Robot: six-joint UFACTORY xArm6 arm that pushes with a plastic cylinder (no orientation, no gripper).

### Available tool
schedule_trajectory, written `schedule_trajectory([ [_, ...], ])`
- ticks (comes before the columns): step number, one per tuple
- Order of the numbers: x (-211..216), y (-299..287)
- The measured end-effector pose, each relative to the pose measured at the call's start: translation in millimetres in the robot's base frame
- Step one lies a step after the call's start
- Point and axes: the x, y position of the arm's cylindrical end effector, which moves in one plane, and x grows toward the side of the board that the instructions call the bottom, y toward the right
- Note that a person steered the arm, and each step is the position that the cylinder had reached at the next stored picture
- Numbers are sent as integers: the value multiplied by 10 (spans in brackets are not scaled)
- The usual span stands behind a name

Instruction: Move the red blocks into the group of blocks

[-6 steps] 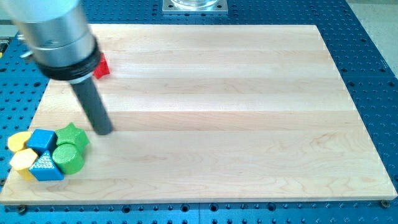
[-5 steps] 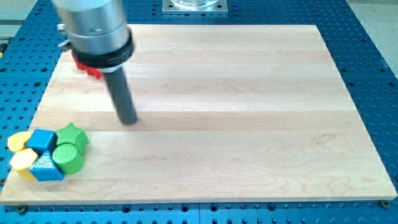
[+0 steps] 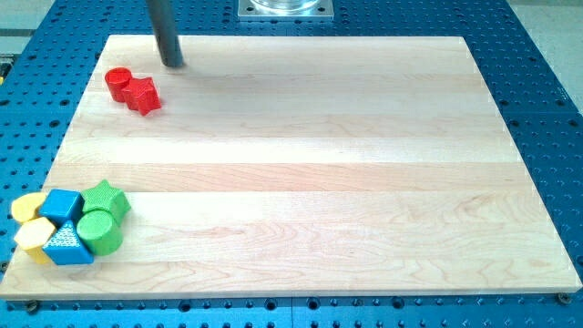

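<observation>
Two red blocks sit touching near the board's top left: a red cylinder (image 3: 117,83) and a red star (image 3: 143,95) just to its lower right. My tip (image 3: 172,64) rests on the board above and to the right of the red star, a short gap away, touching neither. The group of blocks lies at the bottom left corner: a green star (image 3: 107,199), a green cylinder (image 3: 98,231), a blue cube (image 3: 63,205), a blue speckled block (image 3: 66,245) and two yellow blocks (image 3: 27,207) (image 3: 33,236).
The wooden board (image 3: 310,164) lies on a blue perforated table (image 3: 547,82). A metal mounting plate (image 3: 285,8) sits at the view's top centre, beyond the board's far edge.
My tip has moved from near the green star up to the board's top left, above the red blocks. The arm's body has left the view, uncovering both red blocks. No block has moved.
</observation>
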Motion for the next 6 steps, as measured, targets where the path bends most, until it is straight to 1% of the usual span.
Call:
schedule_trajectory([
  [1, 215, -335],
  [2, 576, -577],
  [3, 1033, -398],
  [4, 766, -262],
  [5, 586, -65],
  [6, 895, 121],
])
